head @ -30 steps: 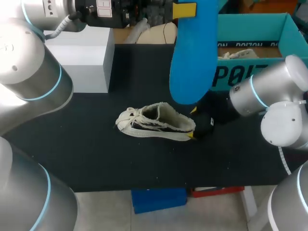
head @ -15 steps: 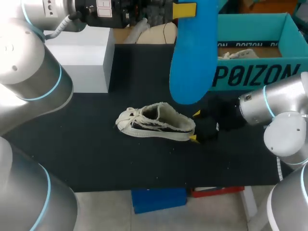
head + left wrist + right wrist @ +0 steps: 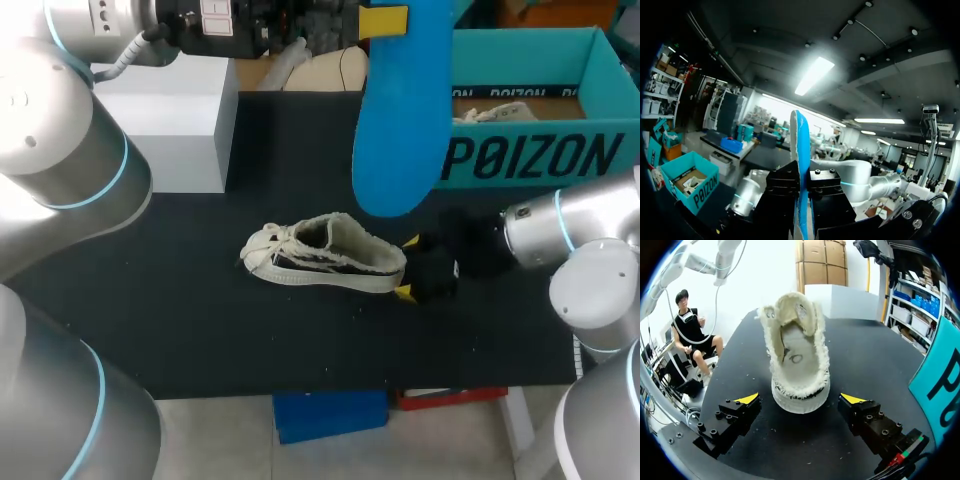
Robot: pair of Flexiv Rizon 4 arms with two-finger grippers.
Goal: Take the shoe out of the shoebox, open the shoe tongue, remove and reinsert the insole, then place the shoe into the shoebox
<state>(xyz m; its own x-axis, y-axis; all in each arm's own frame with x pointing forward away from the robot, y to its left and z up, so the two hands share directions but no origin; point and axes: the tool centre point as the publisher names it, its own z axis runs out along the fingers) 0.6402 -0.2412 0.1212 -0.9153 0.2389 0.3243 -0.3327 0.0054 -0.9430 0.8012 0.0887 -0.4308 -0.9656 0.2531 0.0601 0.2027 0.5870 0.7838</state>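
A cream low sneaker (image 3: 322,255) lies on the black table mat, toe to the left. In the right wrist view the sneaker (image 3: 797,357) shows its empty inside, heel toward me. My right gripper (image 3: 407,266) is open at the heel; its yellow tips (image 3: 748,398) stand on either side, apart from the shoe. High above the table my left gripper (image 3: 385,20) is shut on the blue insole (image 3: 395,120), which hangs down. In the left wrist view the insole (image 3: 799,150) shows edge-on between the black fingers (image 3: 786,186). The teal shoebox (image 3: 540,155) stands open at the back right.
A white block (image 3: 165,125) stands at the back left of the mat. Inside the shoebox lies a pale item (image 3: 495,111). The teal shoebox wall (image 3: 940,367) is close beside my right gripper. Bare mat lies in front of and left of the sneaker.
My right arm has swung lower and its gripper has shifted slightly toward the table front, still at the heel. The left arm and insole have not moved.
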